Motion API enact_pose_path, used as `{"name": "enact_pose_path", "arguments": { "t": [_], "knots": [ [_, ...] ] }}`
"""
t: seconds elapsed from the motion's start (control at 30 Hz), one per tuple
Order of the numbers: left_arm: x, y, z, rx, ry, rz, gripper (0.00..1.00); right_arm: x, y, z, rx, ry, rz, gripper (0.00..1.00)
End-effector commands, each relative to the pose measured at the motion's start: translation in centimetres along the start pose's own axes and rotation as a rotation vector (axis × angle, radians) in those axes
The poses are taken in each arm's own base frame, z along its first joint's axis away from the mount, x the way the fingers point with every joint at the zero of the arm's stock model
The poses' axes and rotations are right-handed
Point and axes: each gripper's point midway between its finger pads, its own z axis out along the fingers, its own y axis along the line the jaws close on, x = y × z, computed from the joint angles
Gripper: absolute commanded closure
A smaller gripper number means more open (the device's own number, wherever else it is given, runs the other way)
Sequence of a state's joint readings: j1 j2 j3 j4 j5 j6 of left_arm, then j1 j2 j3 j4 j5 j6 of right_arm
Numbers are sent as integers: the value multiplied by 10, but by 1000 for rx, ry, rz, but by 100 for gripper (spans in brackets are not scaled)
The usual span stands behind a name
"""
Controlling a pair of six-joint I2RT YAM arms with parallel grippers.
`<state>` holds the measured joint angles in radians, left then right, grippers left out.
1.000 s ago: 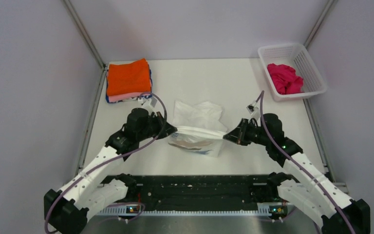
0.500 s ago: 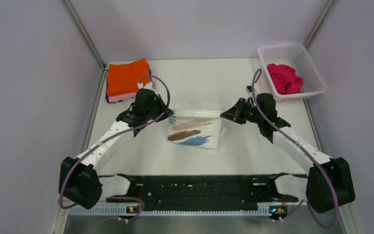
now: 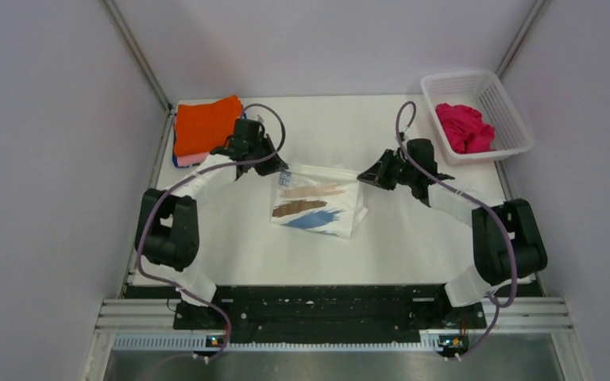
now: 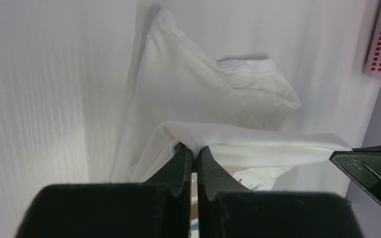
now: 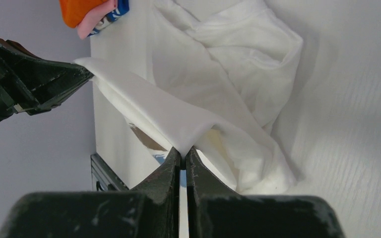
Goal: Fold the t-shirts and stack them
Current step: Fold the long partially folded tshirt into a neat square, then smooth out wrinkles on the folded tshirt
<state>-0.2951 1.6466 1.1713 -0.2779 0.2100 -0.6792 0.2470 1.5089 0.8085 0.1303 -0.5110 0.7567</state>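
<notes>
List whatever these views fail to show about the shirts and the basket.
- Top view, stack: its orange top hides how many shirts lie beneath; only pink and blue edges show.
- Top view, magenta cloth in the basket: crumpled, so one shirt or several is unclear.
- Left wrist view: basket cut off by the right edge; printed shirt shows little print, hidden under its own white folds.

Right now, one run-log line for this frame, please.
left gripper: shut on printed t-shirt | right gripper: shut on printed t-shirt | stack: far left | magenta t-shirt: in basket
</notes>
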Motion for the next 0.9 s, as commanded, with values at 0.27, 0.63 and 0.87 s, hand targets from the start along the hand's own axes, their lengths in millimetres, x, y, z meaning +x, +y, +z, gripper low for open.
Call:
{"name": "enact_pose_path", "arguments": {
  "t": [0.27,0.63,0.87],
  "knots": [
    [-55,-2,67,84,85,43,3,-97,-46,77,72,-151,-84,47],
    [-40,-39,8,187,39,111,1,-57,6,24,72,-145,-244,1],
    [-20,-62,30,308,100,86,1,2,75,16,-242,-72,-249,1]
  ]
}}
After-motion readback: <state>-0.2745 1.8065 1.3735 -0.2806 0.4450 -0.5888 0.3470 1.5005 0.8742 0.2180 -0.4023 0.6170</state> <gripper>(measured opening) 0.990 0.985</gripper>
